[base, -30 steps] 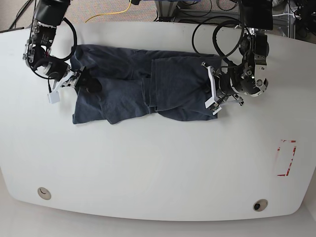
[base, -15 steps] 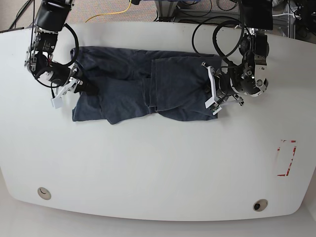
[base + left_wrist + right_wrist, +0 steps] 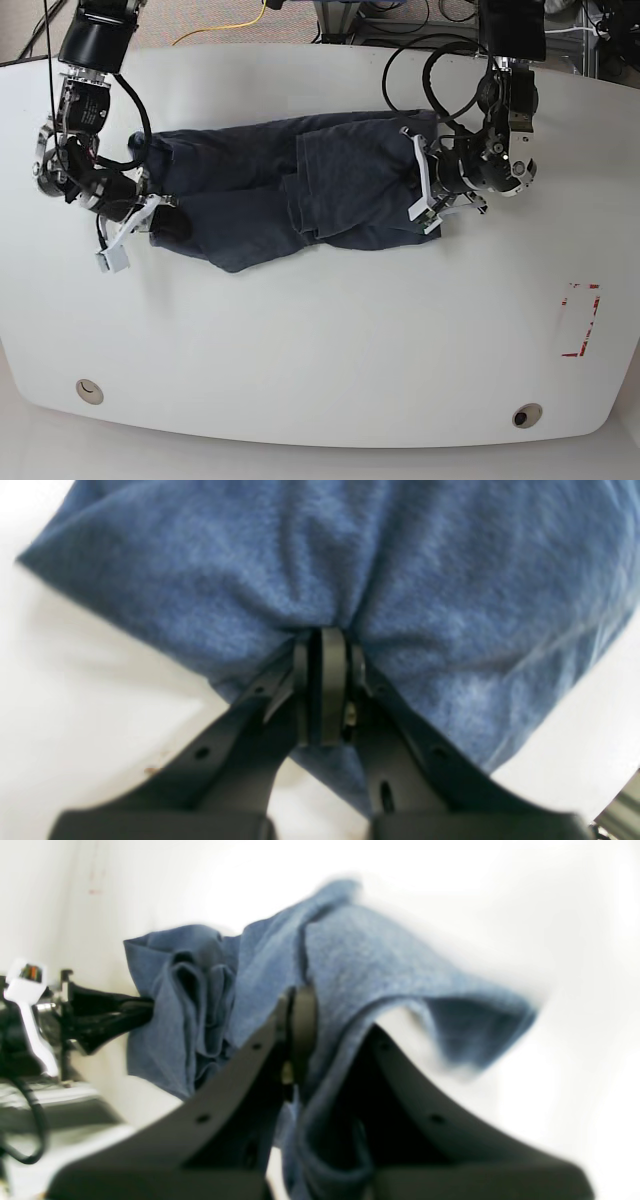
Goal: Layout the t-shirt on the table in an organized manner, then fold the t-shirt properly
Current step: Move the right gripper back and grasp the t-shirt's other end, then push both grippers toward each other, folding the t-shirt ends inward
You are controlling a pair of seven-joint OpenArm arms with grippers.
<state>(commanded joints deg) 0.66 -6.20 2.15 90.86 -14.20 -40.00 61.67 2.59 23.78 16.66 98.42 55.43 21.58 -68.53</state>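
The t-shirt [image 3: 300, 185] lies crumpled in a long band across the far half of the table [image 3: 320, 380], dark navy, with no lettering showing. My left gripper [image 3: 422, 192] is shut on its right end; in the left wrist view its fingertips [image 3: 325, 645] pinch a pucker of blue fabric [image 3: 350, 560]. My right gripper [image 3: 165, 217] is shut on the shirt's left end. The right wrist view shows the cloth [image 3: 360, 970] draped over the closed fingers [image 3: 300, 1015], stretching away toward the other arm [image 3: 95, 1015].
A red tape mark [image 3: 580, 320] sits near the table's right edge. Two small round holes [image 3: 90, 390] [image 3: 527, 414] lie near the front edge. Cables and equipment [image 3: 420, 70] hang behind the far edge.
Both grippers stayed shut on the shirt. The right gripper moved toward the front left, and the shirt's left and middle part slid a little toward the front; its loose left corner got drawn in.
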